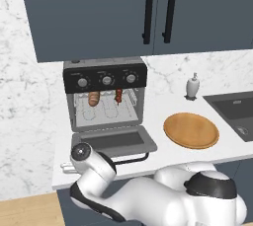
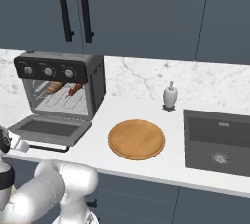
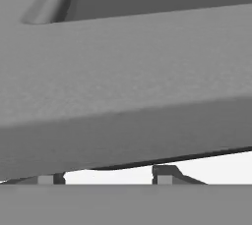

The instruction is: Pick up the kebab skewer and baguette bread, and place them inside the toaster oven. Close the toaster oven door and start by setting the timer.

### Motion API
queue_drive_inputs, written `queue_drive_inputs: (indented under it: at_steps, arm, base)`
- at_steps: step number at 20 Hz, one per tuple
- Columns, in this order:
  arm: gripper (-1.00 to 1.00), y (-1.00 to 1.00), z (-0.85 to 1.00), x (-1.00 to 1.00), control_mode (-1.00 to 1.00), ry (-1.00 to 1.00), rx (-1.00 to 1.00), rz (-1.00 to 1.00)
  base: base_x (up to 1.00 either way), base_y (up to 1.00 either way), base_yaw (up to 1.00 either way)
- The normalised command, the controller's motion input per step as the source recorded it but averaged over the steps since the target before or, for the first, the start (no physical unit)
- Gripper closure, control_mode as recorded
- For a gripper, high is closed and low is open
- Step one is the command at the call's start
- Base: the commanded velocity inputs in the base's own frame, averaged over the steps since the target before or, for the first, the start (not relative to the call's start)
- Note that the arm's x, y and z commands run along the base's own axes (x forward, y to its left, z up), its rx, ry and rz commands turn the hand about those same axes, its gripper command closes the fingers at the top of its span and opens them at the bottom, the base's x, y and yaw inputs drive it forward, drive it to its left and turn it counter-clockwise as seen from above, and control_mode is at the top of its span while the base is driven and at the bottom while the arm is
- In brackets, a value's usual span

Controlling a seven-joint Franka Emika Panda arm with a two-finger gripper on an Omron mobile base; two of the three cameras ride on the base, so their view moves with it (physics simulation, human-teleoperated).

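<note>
White marble counter (image 1: 163, 109) under dark blue cabinets (image 1: 99, 13) carries the toaster oven (image 1: 105, 94), and you see its toaster oven door (image 1: 114, 141) dropped flat toward you. Inside on the rack lie the baguette bread (image 1: 94, 98), left, and the kebab skewer (image 1: 118, 95), right. Right of the oven sit a round wooden plate (image 1: 190, 130), a small soap dispenser (image 1: 192, 87) and a dark sink (image 1: 237, 111). Your gripper (image 3: 108, 177) sits low at the door's near left edge; the hand view puts the grey door frame just beyond its fingertips (image 3: 165, 175), which stand apart with nothing between them. Whether they touch the door you cannot tell. Both foods lie well beyond the gripper, inside the oven.
</note>
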Motion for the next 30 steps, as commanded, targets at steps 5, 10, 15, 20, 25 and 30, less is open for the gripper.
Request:
queue_drive_inputs:
  at_steps: [5, 10, 15, 20, 25, 30]
  arm:
    - [-1.0, -0.63, 0.35, 0.19, -1.0, -0.15, 0.0, 0.02]
    - [-1.0, -0.61, 0.67, 0.32, -1.0, -0.04, 0.0, 0.02]
    - [-1.0, -0.55, 0.79, 0.26, -1.0, 0.0, 0.0, 0.01]
    - [-1.0, -0.53, 0.32, 0.33, -1.0, 0.0, 0.0, 0.01]
    - [-1.0, -0.5, 0.11, 0.56, -1.0, -0.01, 0.0, 0.03]
    - [-1.0, -0.45, 0.21, 0.7, -1.0, -0.02, 0.0, 0.05]
  base:
    - [0.0, 0.0, 0.0]
    - [0.0, 0.0, 0.0]
    - [0.0, 0.0, 0.0]
    - [0.0, 0.0, 0.0]
    - [0.0, 0.0, 0.0]
    - [0.0, 0.0, 0.0]
